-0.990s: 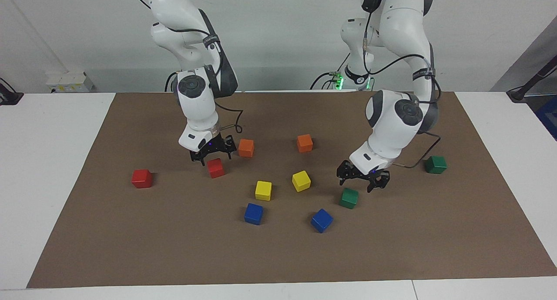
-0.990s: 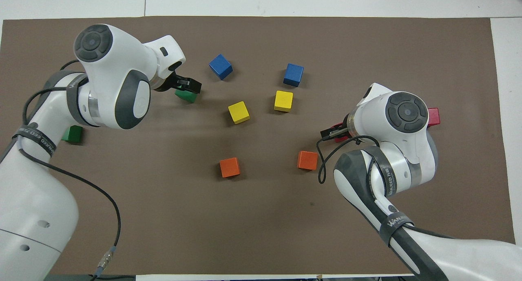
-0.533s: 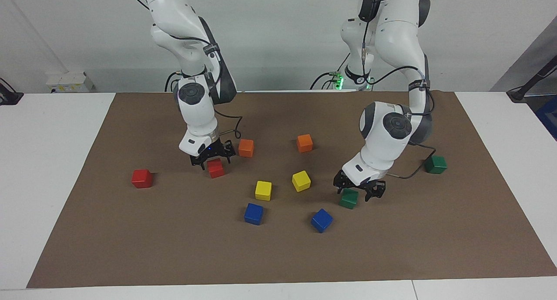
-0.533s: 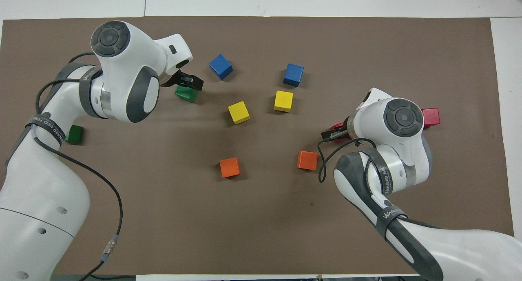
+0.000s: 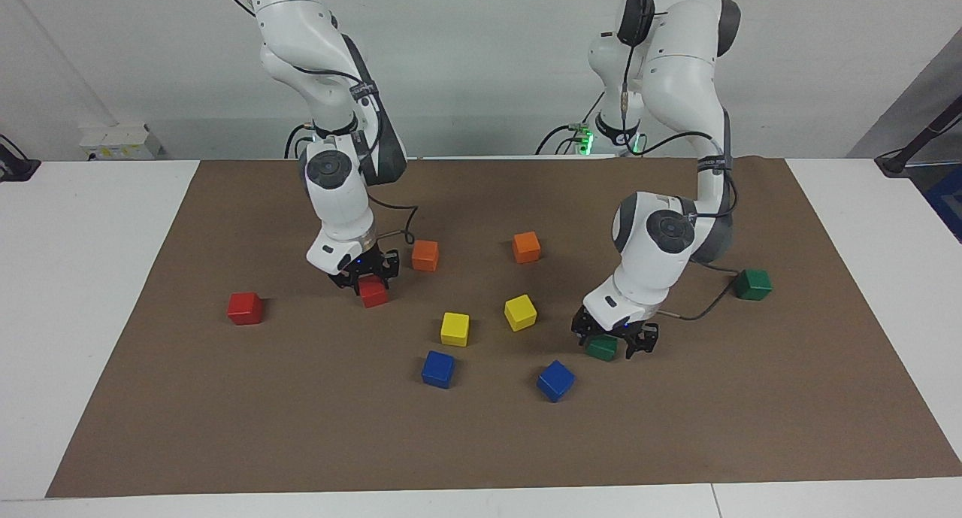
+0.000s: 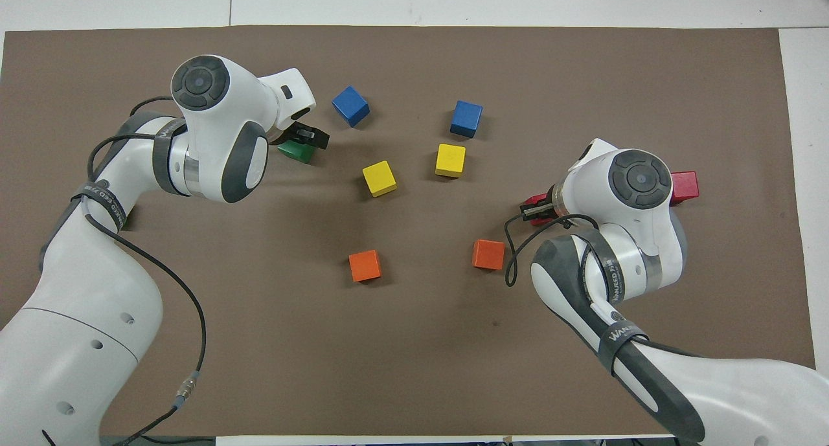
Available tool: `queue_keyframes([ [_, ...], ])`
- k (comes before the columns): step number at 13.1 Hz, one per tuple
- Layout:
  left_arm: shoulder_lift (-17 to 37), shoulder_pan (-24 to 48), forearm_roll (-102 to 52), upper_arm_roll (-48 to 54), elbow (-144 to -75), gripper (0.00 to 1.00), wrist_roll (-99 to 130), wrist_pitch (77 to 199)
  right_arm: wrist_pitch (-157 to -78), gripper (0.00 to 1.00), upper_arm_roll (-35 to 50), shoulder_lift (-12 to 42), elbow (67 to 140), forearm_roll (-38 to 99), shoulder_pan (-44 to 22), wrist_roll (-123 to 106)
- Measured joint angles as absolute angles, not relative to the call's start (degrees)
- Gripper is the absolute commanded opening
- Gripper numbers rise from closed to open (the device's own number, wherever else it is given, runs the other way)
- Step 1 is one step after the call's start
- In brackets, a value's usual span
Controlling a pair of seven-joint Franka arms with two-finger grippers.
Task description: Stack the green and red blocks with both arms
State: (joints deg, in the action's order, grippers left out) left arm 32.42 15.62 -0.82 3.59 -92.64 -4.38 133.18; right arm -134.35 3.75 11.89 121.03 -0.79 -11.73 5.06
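A red block (image 5: 373, 295) lies on the brown mat beside an orange cube, and my right gripper (image 5: 369, 281) is down on it, shut on its sides; in the overhead view only red slivers (image 6: 538, 219) show around that gripper (image 6: 535, 210). A second red block (image 5: 245, 308) (image 6: 684, 187) sits alone toward the right arm's end. My left gripper (image 5: 610, 345) (image 6: 306, 139) is lowered over a green block (image 5: 601, 349) (image 6: 296, 152), open, with a finger on either side of it. Another green block (image 5: 753, 284) rests toward the left arm's end, by the left arm's cable.
On the mat (image 5: 301, 428) between the two grippers lie two orange cubes (image 5: 425, 255) (image 5: 526, 246) nearest the robots, two yellow cubes (image 5: 455, 328) (image 5: 520, 312) in the middle, and two blue cubes (image 5: 437, 368) (image 5: 555, 380) farthest out.
Both grippers have come down onto their blocks. The right gripper has closed on the red block. The left gripper now straddles the green block, still open.
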Motion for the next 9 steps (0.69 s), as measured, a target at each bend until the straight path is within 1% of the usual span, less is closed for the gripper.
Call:
queue_keyframes([
  [1,32.47,15.71,-0.55,3.59,-93.49,1.00,-4.38,134.03,-130.40,0.00,3.70,11.71,118.31,-0.79,-11.67,5.13],
  [2,32.49,15.78,-0.37,3.59,-94.16,0.92,-4.38,134.45,-126.03,0.00,3.50,11.52,115.12,-0.79,-11.45,5.14],
  [3,32.49,15.86,-0.24,3.59,-94.59,0.49,-4.38,134.63,-121.30,0.00,3.23,11.25,111.70,-0.84,-10.59,5.05],
  [4,32.49,15.94,-0.05,3.58,-94.85,0.03,-4.38,134.69,-116.85,0.00,3.09,10.69,108.60,-0.97,-8.72,3.98],
  [5,32.49,15.99,0.09,3.58,-95.06,0.00,-4.38,134.70,-114.06,0.00,2.96,9.85,106.72,-1.03,-6.18,1.82],
  [7,32.37,15.99,0.44,3.46,-95.16,0.00,-4.38,134.85,-111.12,0.00,2.73,7.83,105.71,-1.07,0.51,-3.34],
  [9,32.37,16.00,0.45,3.46,-95.09,0.00,-4.33,134.57,-109.74,0.00,2.56,6.98,105.98,-0.99,7.42,-6.51],
])
